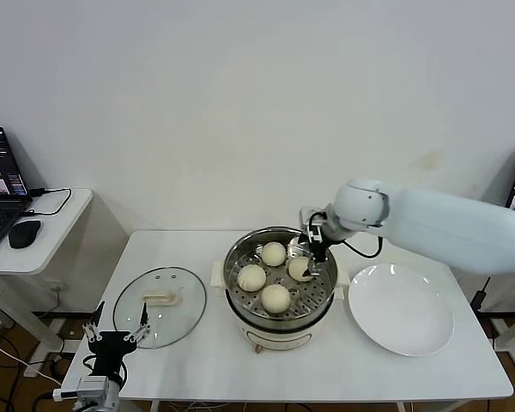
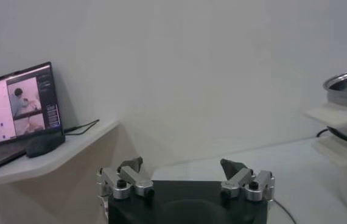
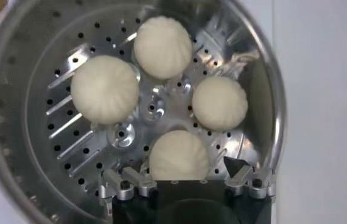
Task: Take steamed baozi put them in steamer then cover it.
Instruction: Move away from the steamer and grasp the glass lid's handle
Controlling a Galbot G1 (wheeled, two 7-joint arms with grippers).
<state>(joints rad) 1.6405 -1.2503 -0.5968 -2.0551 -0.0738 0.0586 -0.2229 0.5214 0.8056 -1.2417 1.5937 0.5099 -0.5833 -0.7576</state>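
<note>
Right gripper (image 3: 185, 178) spread | smooth round baozi (image 3: 179, 155) | perforated steel steamer (image 3: 15, 122)

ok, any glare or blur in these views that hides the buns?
Right wrist view: steamer wall throws bright reflections, all four buns stay crisp. Head view: plate shows small highlights, even light. Left wrist view: right tool absent, steamer edge soft.

Shiny perforated metal lines the steamer (image 3: 45, 73), the baozi (image 3: 103, 89) look smooth and matt, the plate (image 1: 401, 311) glossy white, the lid (image 1: 160, 306) clear glass.
</note>
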